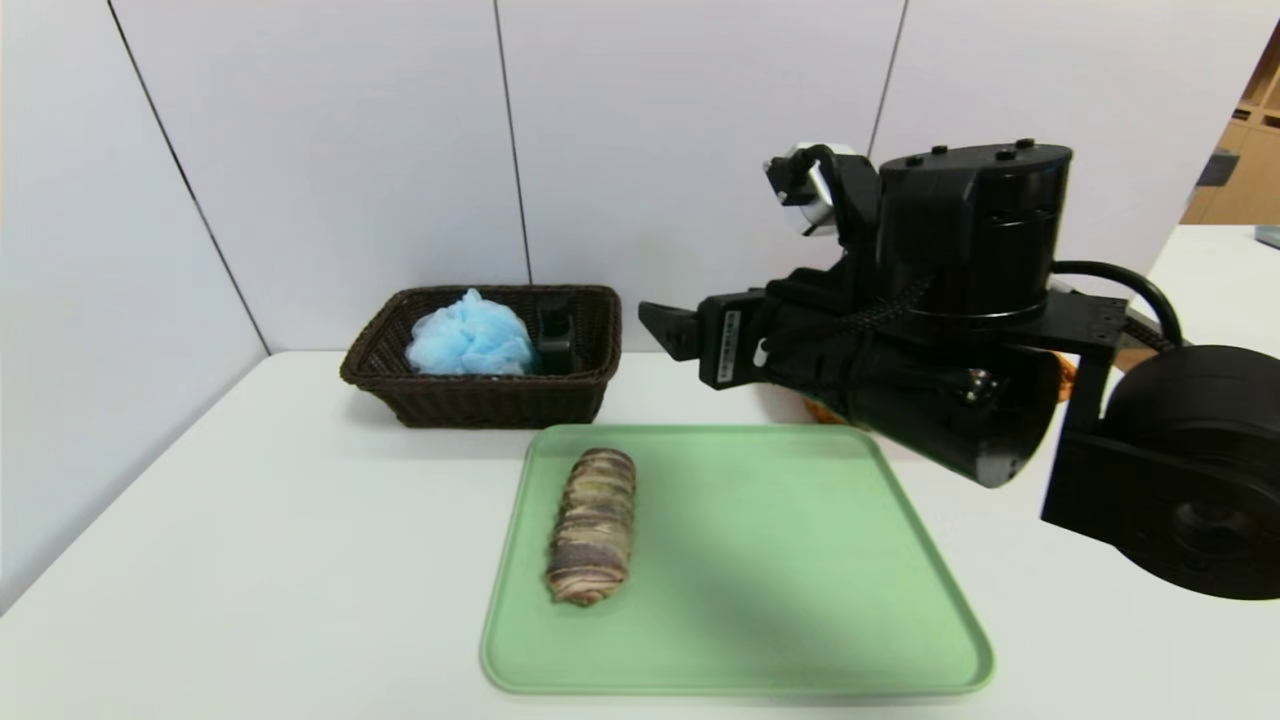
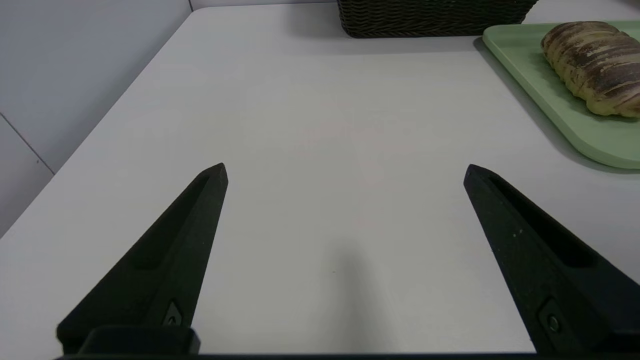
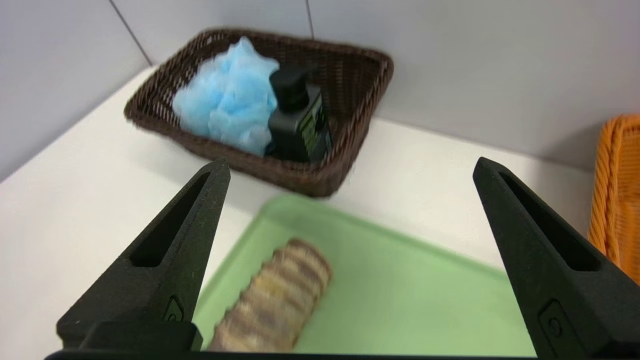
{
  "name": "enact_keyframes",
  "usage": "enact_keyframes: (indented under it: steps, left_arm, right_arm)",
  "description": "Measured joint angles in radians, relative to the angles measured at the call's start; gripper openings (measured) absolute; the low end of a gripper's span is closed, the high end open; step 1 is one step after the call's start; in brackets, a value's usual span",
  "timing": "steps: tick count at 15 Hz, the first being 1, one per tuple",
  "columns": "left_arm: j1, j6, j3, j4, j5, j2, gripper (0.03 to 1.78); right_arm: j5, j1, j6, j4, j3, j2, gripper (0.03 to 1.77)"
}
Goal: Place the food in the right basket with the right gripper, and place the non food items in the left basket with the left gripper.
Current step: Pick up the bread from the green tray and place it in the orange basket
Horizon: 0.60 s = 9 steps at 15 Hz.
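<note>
The marbled bread roll [image 1: 592, 525] lies on the left part of a green tray [image 1: 800, 560]. Farther back, the dark brown basket [image 1: 485, 405] holds the light-blue pouf [image 1: 470, 335] and the black pump bottle [image 1: 555, 335]. My right gripper [image 1: 665, 330] hovers open above the tray's far edge, with nothing between its fingers. In the right wrist view this gripper [image 3: 350, 167] looks down on the roll [image 3: 280, 300], the pouf [image 3: 225, 102] and the bottle [image 3: 300, 125]. The orange basket [image 3: 612, 200] is mostly hidden behind the right arm. My left gripper [image 2: 345, 172] is open over bare table, left of the tray.
The white table [image 1: 300, 560] ends at grey wall panels on the left and at the back. In the left wrist view the roll [image 2: 592, 65], the tray's corner [image 2: 575, 122] and the brown basket's wall [image 2: 430, 20] lie ahead.
</note>
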Motion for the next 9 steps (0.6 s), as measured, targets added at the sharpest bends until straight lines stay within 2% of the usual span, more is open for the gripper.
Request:
enact_keyframes:
  steps: [5, 9]
  left_arm:
    - [0.000, 0.000, 0.000, 0.000, 0.000, 0.000, 1.69]
    - [0.000, 0.000, 0.000, 0.000, 0.000, 0.000, 1.69]
  right_arm:
    - [0.006, 0.060, 0.083, 0.316, 0.019, -0.090, 1.69]
    - [0.011, 0.126, 0.217, 0.552, -0.067, -0.060, 1.69]
